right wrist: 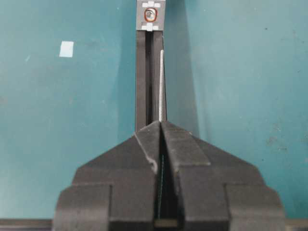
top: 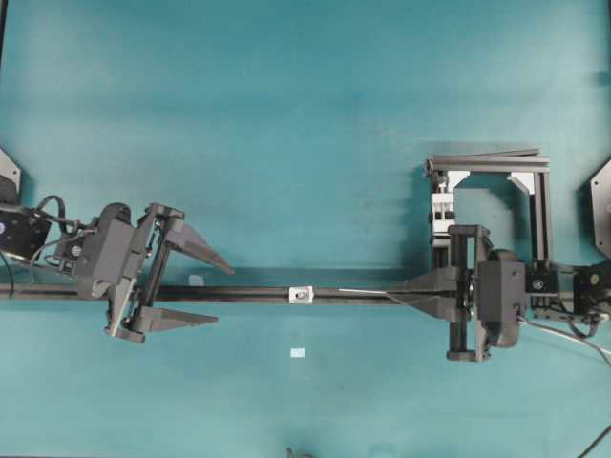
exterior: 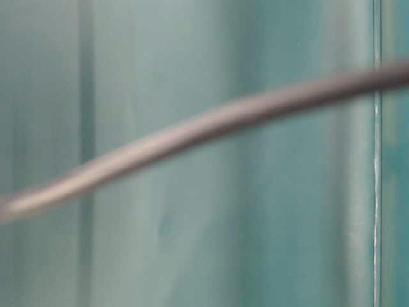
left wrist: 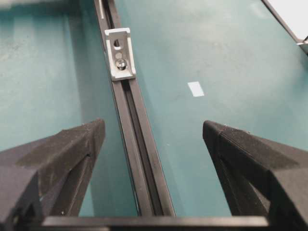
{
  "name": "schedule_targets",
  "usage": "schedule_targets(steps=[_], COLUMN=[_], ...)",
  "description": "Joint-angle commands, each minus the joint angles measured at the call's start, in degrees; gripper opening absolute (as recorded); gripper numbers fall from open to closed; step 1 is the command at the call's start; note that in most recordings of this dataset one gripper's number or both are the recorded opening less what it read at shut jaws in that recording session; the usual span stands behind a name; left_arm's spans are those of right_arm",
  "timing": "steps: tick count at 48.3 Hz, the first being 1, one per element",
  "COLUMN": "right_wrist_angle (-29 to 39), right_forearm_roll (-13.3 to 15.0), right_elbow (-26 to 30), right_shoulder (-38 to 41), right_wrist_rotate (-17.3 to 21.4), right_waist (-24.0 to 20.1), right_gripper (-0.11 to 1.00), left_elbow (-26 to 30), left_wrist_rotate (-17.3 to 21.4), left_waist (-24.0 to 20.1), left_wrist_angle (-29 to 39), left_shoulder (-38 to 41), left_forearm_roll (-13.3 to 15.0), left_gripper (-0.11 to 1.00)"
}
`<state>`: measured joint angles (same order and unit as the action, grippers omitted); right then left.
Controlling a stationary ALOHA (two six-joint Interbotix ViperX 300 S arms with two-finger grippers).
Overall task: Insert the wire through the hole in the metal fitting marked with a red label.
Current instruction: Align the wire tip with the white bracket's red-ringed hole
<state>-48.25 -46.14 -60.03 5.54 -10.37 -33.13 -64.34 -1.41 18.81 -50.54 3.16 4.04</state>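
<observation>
The right claw point(right wrist: 160, 126) is clamped on the thin silvery wire point(right wrist: 161, 84), whose tip, short of the small square silver fitting point(right wrist: 150, 15) on the black rail point(right wrist: 144, 82), sits offset and may miss the red-ringed hole point(right wrist: 150, 14). The left claw point(left wrist: 154, 137) gapes idle.

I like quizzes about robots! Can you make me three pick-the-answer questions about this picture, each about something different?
1. Where is the metal fitting?
A. on the black rail
B. inside the left end effector
C. on the frame at the back

2. How many pale tape patches lie on the table?
A. none
B. two
C. five

3. What is the right end effector doing?
A. standing wide open
B. pinching the wire
C. gripping the rail

Answers: 1 A, it sits midway along the rail. 2 B, one beside the rail, one nearer the front. 3 B, its jaws are shut with the wire sticking out.
</observation>
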Motion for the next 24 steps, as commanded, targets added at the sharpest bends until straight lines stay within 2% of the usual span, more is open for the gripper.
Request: schedule_targets(steps=[1, 24], right_wrist_angle=[-0.62, -2.90], right_forearm_roll=[0.26, 0.26], right_elbow=[0.70, 2.11], right_shoulder=[-0.44, 1.85], right_wrist_rotate=[-0.09, -0.09], right_waist=[-0.26, -0.26], right_gripper=[0.01, 0.01], left_elbow=[0.70, 0.79], left_wrist_rotate=[0.09, 0.09], left_waist=[-0.18, -0.18], left_wrist_angle=[-0.26, -0.35], left_shoulder=[-0.53, -0.53], left_forearm_roll=[-0.18, -0.18], left_gripper=[0.70, 0.70])
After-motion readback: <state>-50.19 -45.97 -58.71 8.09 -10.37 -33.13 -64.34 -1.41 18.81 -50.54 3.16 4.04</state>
